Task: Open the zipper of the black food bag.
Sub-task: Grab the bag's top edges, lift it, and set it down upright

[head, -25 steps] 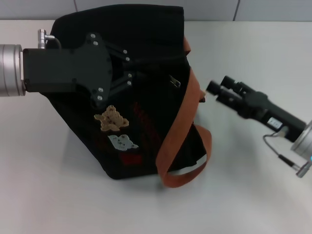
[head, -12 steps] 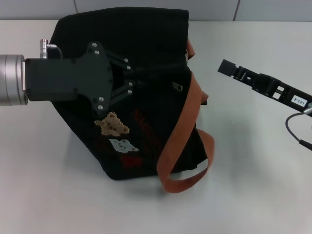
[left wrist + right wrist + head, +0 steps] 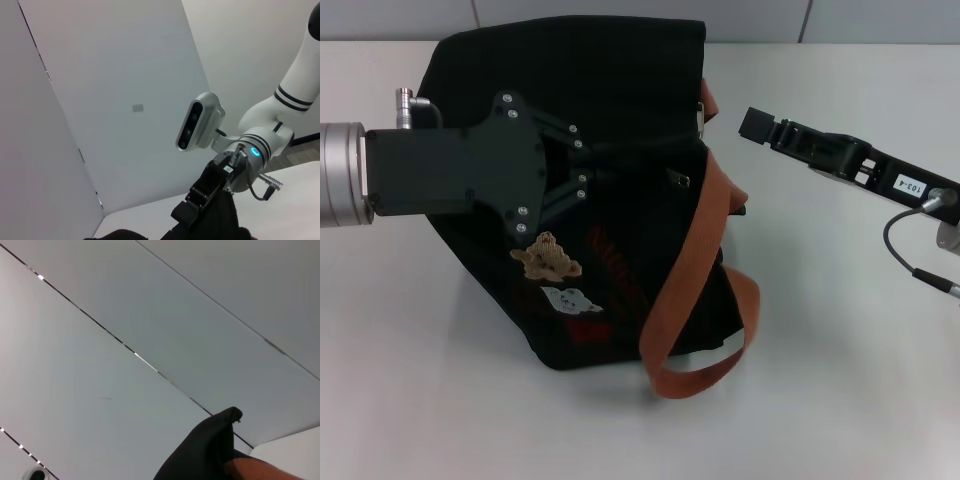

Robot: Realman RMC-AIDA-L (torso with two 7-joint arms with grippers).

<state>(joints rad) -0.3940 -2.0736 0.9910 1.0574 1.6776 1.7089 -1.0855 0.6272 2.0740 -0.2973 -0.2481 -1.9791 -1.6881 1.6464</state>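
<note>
On the white table (image 3: pixel 410 380), the black food bag (image 3: pixel 620 110) lies tipped with its patches up, and the left gripper (image 3: pixel 595 165) presses into its top fabric, apparently pinching it, its fingers nearly closed. Right gripper (image 3: pixel 757 125) hovers beside the orange-brown strap (image 3: pixel 695 250), its opening unclear. Judging by this, the bracing step is underway; next the right must reach the zipper (image 3: pixel 678 180) pull
</note>
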